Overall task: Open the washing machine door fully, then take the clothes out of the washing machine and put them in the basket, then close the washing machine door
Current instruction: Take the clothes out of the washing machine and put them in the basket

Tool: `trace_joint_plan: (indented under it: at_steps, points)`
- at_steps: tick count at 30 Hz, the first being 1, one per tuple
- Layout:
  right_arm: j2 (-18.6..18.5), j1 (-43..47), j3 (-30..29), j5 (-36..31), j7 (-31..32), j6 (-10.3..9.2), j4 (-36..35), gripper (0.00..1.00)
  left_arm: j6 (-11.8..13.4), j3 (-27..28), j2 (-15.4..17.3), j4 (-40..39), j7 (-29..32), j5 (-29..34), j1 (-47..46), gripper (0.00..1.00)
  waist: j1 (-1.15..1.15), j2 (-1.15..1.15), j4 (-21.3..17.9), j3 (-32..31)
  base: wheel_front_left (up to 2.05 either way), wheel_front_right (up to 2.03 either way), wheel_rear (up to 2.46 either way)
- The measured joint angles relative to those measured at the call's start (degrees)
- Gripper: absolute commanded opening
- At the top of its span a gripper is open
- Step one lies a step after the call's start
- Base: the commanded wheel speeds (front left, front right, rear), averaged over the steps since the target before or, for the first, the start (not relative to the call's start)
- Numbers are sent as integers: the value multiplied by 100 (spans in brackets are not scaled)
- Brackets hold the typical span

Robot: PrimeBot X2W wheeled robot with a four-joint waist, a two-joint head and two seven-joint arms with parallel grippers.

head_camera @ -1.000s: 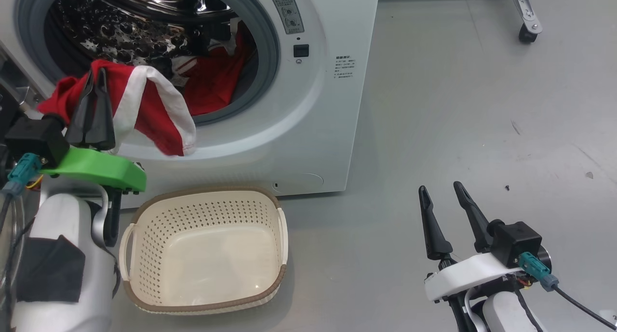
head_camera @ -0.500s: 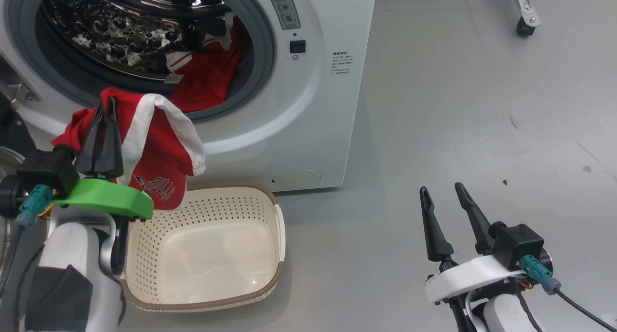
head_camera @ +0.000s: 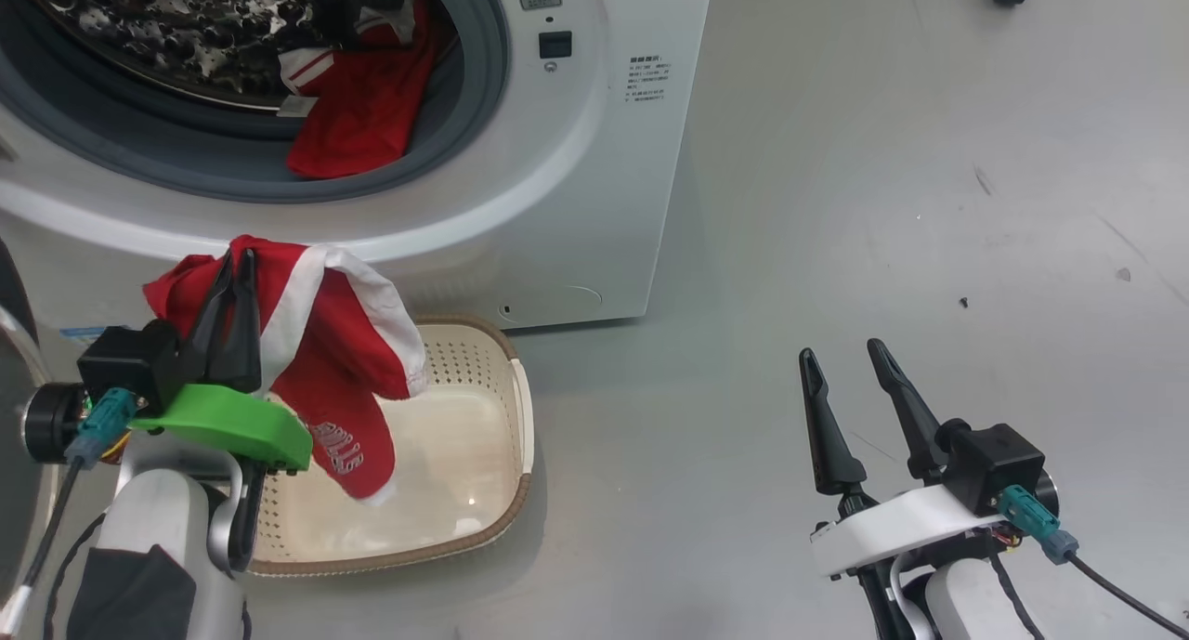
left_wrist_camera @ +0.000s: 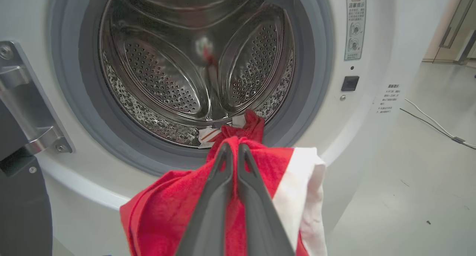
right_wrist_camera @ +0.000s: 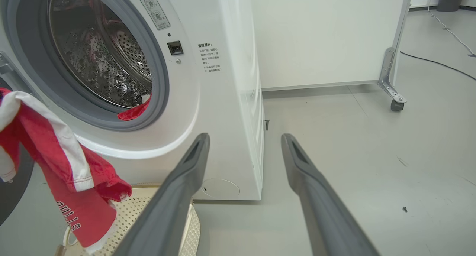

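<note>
Red clothes (head_camera: 344,343) in left gripper (head_camera: 238,257) overhang basket (head_camera: 520,417) rim.

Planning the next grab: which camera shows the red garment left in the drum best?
The head view: the garment in the drum lies in plain sight against the grey seal. In the left wrist view its top peeks over the held cloth; in the right wrist view, a red sliver.

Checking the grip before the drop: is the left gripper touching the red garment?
Touching. The left wrist view shows the left gripper shut on the red garment, with cloth draping to either side of its closed fingers.
</note>
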Motion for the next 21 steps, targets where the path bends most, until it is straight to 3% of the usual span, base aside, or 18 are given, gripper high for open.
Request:
trace_joint_plan:
  at_steps: [21]
  points:
    - [-1, -525, 220, 120, 0, -33, -308, 100, -8, -259, 342, 528, 620, 313, -14, 0, 0, 0, -458, 1059, 0, 0, 0]
